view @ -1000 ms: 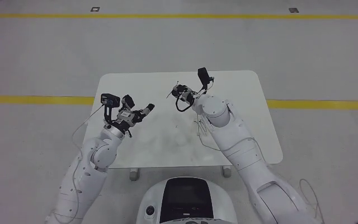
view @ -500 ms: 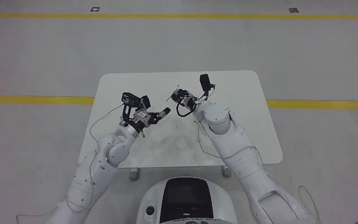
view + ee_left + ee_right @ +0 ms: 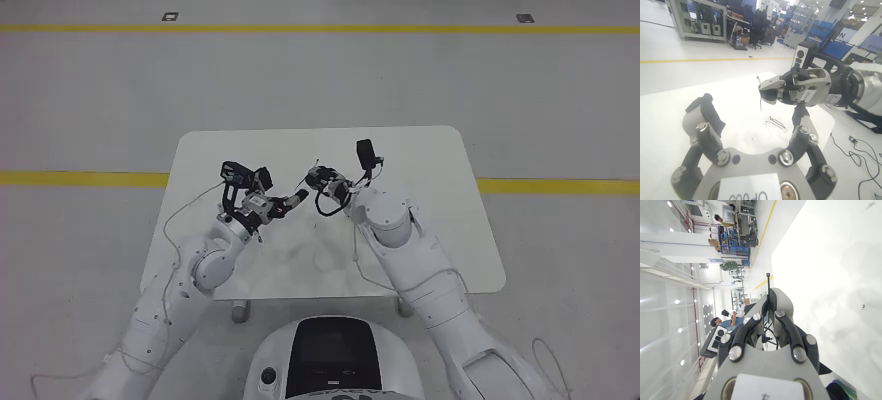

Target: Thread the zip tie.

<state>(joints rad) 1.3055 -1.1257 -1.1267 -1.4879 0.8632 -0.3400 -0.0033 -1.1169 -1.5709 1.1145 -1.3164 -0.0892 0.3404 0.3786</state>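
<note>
The left tool [image 3: 753, 102] hovers above the white worktop [image 3: 430, 240] with its fingers spread wide, gripping nothing. Just beside it, nearly tip to tip, the right tool [image 3: 770, 93] is clamped on a thin black zip tie [image 3: 760, 104] – the strap lies roughly level through its fingertips, head end toward the far side of the table. Below them, a few loose zip ties [image 3: 777, 123] lie flat on the worktop.

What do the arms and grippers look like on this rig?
The left arm and right arm have smooth, rounded white shells. The left gripper and right gripper are two-finger: silver-grey metal links, black bars and pads, round silver screws, and a white printed label on the base. A black camera box sits at each wrist. Black cable wraps the right wrist.
</note>
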